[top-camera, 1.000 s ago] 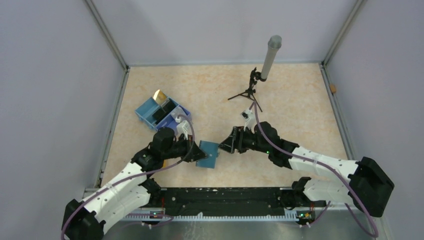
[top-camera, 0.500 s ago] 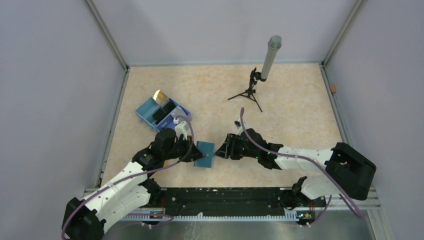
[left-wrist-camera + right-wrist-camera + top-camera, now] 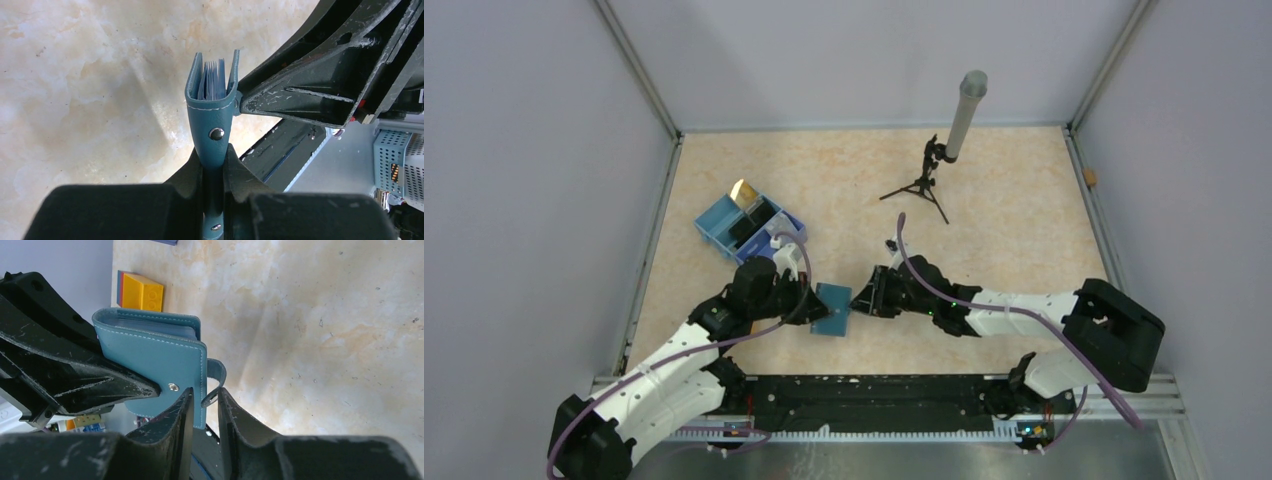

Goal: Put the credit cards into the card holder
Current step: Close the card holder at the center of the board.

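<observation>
Left claw clamped on card holder, held upright near tabletop's near edge, steadied for opening. Right claw set narrowly about clasp strap; grip cannot be told. Credit cards seen in tray toward left edge.

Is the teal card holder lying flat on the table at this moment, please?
No, the card holder is held up on edge, pinched in the left gripper, with its open side facing away from the wrist camera.
</observation>
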### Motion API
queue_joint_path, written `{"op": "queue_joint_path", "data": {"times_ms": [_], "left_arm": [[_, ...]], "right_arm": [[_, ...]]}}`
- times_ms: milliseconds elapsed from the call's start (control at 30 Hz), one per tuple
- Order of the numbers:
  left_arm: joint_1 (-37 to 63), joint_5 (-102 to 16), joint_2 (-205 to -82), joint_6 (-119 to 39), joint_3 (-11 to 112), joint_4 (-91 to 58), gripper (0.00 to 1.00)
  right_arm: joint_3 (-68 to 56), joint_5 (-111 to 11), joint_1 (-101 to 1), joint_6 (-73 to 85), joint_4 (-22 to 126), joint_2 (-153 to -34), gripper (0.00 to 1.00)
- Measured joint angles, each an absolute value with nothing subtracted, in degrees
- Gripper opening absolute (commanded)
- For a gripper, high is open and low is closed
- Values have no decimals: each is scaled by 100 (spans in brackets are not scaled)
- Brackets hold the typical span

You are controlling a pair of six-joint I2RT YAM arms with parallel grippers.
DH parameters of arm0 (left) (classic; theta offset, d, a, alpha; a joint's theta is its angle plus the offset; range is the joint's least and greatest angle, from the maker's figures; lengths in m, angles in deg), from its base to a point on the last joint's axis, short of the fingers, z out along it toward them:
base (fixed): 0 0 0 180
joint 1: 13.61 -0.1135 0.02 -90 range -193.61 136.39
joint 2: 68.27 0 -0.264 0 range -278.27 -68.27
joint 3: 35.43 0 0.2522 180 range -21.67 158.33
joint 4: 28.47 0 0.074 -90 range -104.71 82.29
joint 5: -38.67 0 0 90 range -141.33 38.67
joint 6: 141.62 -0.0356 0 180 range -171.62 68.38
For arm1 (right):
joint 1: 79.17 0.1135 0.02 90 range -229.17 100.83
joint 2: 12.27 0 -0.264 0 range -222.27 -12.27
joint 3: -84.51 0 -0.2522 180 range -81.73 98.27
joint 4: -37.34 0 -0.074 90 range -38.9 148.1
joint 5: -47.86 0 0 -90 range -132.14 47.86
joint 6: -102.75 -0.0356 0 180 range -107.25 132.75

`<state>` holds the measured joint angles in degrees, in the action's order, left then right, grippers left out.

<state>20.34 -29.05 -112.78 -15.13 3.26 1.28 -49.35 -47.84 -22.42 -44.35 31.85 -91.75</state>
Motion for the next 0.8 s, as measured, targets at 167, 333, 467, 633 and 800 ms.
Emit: {"op": "queue_joint_path", "data": {"times_ms": [167,333,467,633,800], "left_arm": [[2034,-2966,-11278,-1511,326,191,0],[2034,-3001,-11278,-1506,328,213,0],[2034,-3003,-11278,-1487,330,215,0],[2034,-3003,-11278,-1463,330,215,0],[2034,-3108,-11278,-1428,330,248,0]], "right_arm": [[-4935,-4830,-2226,-4446,3183,-9201,20],[-4933,-4873,-2220,-4446,3183,-9326,21],[-4883,-4891,-2198,-4446,3200,-9405,21],[-4861,-4893,-2189,-4446,3194,-9418,0],[-4863,-4891,-2189,-4479,3181,-9420,0]]}}
